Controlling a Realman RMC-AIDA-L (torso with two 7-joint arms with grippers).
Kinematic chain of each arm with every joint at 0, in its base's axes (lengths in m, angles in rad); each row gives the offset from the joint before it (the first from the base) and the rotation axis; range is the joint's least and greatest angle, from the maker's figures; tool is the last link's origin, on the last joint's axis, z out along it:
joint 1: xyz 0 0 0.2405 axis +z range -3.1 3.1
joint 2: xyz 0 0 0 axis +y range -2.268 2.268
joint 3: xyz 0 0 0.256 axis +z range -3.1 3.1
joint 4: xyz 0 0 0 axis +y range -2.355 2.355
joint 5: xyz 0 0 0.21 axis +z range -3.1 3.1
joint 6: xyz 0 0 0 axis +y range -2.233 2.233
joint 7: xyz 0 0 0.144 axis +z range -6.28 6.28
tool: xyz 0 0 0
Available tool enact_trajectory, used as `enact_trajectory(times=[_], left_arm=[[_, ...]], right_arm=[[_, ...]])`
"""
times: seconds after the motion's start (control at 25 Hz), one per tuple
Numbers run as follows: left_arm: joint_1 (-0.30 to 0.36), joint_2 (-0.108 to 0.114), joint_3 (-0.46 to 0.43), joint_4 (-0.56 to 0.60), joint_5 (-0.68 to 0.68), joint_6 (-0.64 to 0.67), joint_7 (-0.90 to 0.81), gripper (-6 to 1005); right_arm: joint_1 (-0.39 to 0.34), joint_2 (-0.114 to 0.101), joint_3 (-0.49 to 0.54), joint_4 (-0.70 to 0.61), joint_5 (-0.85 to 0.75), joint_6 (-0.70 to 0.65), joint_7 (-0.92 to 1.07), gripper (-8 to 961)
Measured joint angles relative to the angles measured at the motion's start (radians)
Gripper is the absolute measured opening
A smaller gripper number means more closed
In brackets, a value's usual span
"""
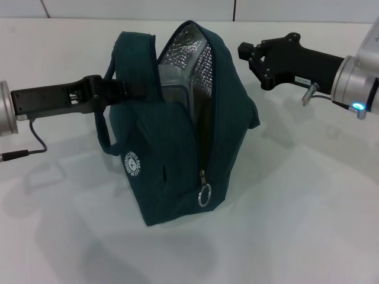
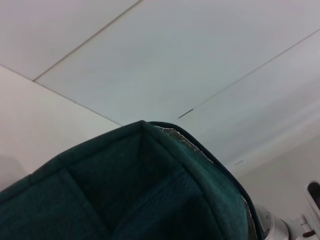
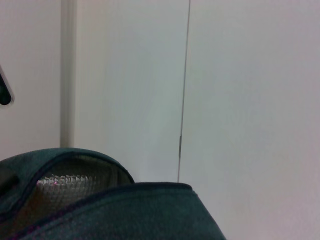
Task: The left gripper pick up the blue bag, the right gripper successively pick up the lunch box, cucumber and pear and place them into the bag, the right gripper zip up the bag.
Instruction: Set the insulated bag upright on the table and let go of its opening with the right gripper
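- We see the blue bag [image 1: 177, 130] standing upright on the white table [image 1: 296, 225], its top zip open approx. halfway, silver lining [image 1: 189, 50] showing.
- A grey-clear shape sits inside the opening; prob. the lunch box [image 1: 174, 100], but we cannot tell for sure.
- The left gripper [image 1: 133, 89] is at the bag's left upper side, fingers closed on the handle [image 1: 106, 127] area.
- The right gripper [image 1: 251, 59] hangs just right of the bag top, not touching; fingers nearly closed, holding nothing.
- The zip ring pull [image 1: 205, 194] hangs low at the front.
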Motion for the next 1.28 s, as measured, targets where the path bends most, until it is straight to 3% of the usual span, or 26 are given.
enact_trajectory(times=[0.32,0.72,0.96,1.28], left_arm=[[0.005,0.001,0.000,0.000,0.000,0.002,0.001,35],[0.005,0.001,0.000,0.000,0.000,0.004,0.002,35],[0.005,0.001,0.000,0.000,0.000,0.004,0.002,35],[0.000,-0.002,0.000,0.000,0.000,0.002,0.003,34]], right_arm=[[-0.012,0.000,-0.003,-0.015,0.002,-0.005,0.003,-1],[-0.002,0.000,-0.018,-0.002,0.002,-0.012,0.035,143],[0.031,0.000,-0.052,0.011,0.002,-0.003,0.036,343],[0.061,0.000,-0.070,0.036,0.004,0.042,0.036,369]])
